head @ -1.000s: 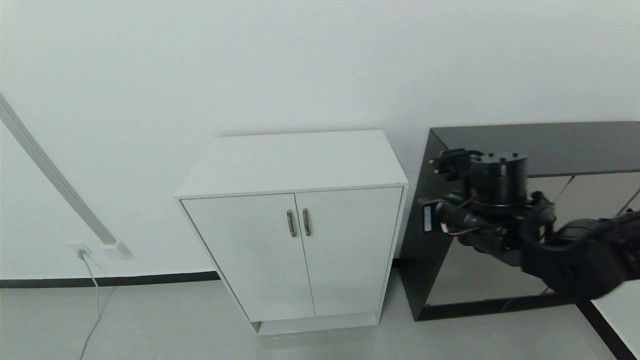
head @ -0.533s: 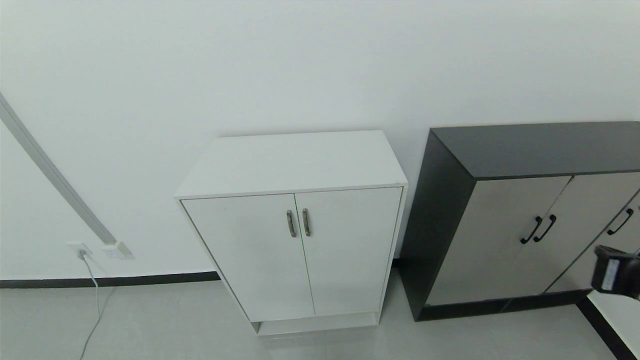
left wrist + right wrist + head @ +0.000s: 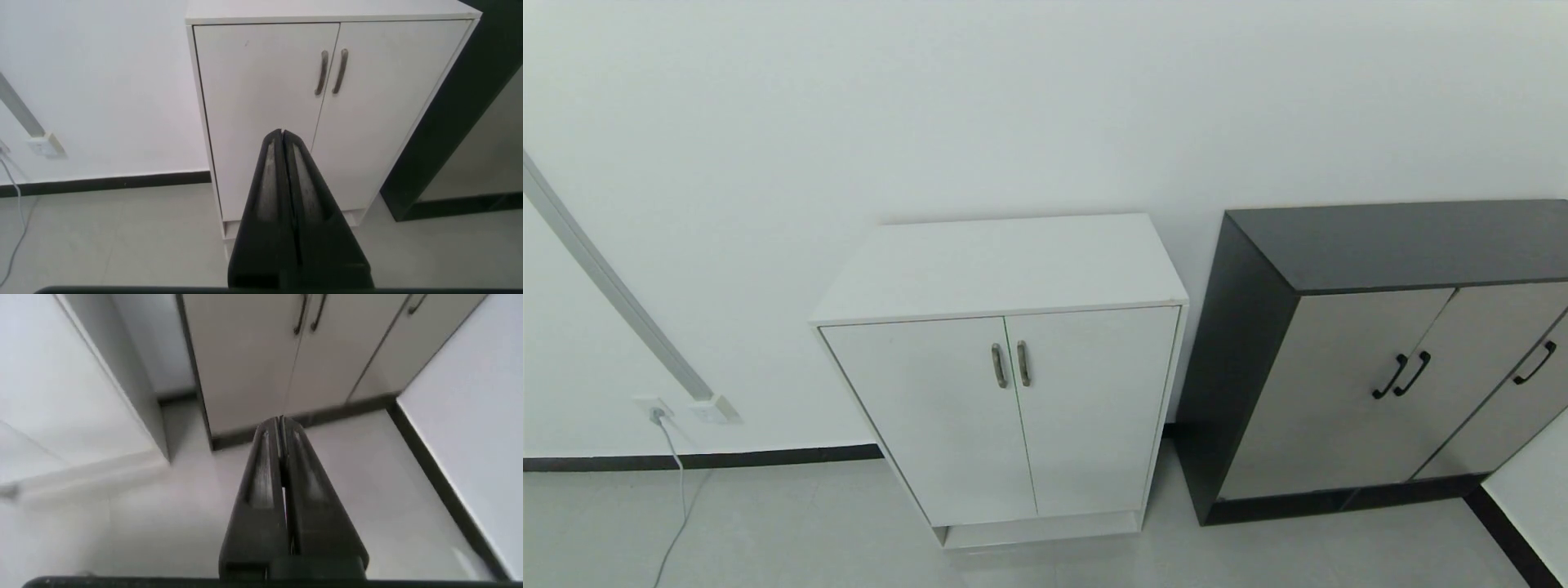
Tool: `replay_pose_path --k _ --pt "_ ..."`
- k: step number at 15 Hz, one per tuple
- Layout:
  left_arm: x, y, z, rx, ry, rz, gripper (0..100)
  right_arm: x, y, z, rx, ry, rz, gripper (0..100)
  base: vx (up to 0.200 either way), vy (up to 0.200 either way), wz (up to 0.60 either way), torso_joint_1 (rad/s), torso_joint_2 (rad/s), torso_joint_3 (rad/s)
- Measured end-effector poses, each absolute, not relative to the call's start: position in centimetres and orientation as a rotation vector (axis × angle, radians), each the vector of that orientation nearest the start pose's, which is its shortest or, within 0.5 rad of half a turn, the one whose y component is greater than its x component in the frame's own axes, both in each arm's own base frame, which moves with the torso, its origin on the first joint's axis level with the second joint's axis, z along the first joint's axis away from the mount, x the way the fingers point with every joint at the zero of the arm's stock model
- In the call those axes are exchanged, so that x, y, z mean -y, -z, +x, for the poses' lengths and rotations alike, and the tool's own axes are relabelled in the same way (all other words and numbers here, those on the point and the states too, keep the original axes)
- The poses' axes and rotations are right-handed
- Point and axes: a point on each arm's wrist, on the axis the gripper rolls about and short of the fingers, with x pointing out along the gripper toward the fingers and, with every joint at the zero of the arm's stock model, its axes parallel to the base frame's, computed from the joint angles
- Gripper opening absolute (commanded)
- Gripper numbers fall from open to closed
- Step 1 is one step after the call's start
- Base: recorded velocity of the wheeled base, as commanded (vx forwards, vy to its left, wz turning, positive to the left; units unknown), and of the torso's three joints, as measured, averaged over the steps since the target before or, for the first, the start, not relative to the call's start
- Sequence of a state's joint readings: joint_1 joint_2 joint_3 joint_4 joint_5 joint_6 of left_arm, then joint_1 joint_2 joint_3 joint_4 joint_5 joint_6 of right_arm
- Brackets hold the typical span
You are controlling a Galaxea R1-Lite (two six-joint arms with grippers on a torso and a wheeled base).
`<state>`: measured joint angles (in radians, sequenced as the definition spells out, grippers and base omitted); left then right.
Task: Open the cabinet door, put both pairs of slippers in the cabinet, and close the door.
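Note:
A white two-door cabinet (image 3: 1005, 367) stands against the wall with both doors closed and two metal handles (image 3: 1010, 364) at the middle. The left wrist view shows the same cabinet (image 3: 327, 98) ahead of my left gripper (image 3: 282, 135), which is shut with nothing in it and held back from the doors. My right gripper (image 3: 281, 423) is shut and empty, high above the grey floor, facing the base of the dark cabinet (image 3: 270, 351).
A black cabinet with grey doors (image 3: 1372, 359) stands right of the white one. A wall socket with a cable (image 3: 658, 412) is at lower left, under a slanted wall conduit (image 3: 605, 278). Grey floor (image 3: 809, 531) lies open in front.
The right arm, raised in front of the dark cabinet a second ago, has swung to the right out of the head view. The cabinets have not moved.

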<state>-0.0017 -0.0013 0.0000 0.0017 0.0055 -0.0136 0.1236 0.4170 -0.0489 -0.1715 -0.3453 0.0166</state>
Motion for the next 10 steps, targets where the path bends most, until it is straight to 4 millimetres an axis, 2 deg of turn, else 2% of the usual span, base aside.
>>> replay_pose_path --k 2,6,10 --pt "0.0 -7.5 -2.3 0.000 -0.004 -0.014 0 0.7 -9.7 -0.4 -0.124 0.153 -0.012 0 0.000 0.000 0.00 0.000 0.00 0.000" --pt "0.0 -7.5 -2.3 0.000 -0.003 -0.013 0 0.1 -7.9 -1.4 -0.110 -0.151 0.022 0 0.000 0.000 0.00 0.000 0.00 0.000" --pt "0.0 -7.5 -2.3 0.000 -0.003 -0.014 0 0.0 -7.8 -1.5 -0.101 -0.096 -0.007 0 0.000 0.000 0.00 0.000 0.00 0.000"
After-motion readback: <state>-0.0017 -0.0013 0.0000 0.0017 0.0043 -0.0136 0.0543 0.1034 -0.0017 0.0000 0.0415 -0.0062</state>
